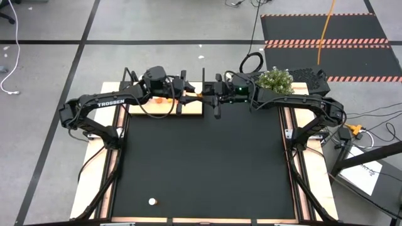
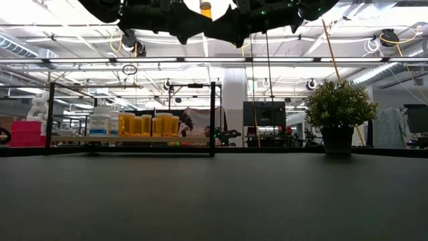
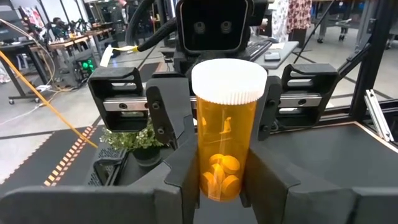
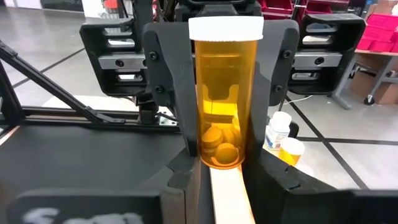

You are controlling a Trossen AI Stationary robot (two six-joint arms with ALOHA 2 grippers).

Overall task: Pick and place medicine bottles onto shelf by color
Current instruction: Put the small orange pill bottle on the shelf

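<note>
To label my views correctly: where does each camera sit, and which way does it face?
High: overhead, facing down on the black mat; both arms show.
Low: table height, facing the light-wood shelf; arms hang above.
Left wrist: faces the right end effector; own fingers show.
Right wrist: faces the left end effector; own fingers show.
Wrist views share the white-capped orange plastic bottle.

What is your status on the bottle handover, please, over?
Left gripper and right gripper both shut on one orange bottle, held high above the shelf edge. One white bottle waits at mat's near edge. Nothing in the way.
</note>
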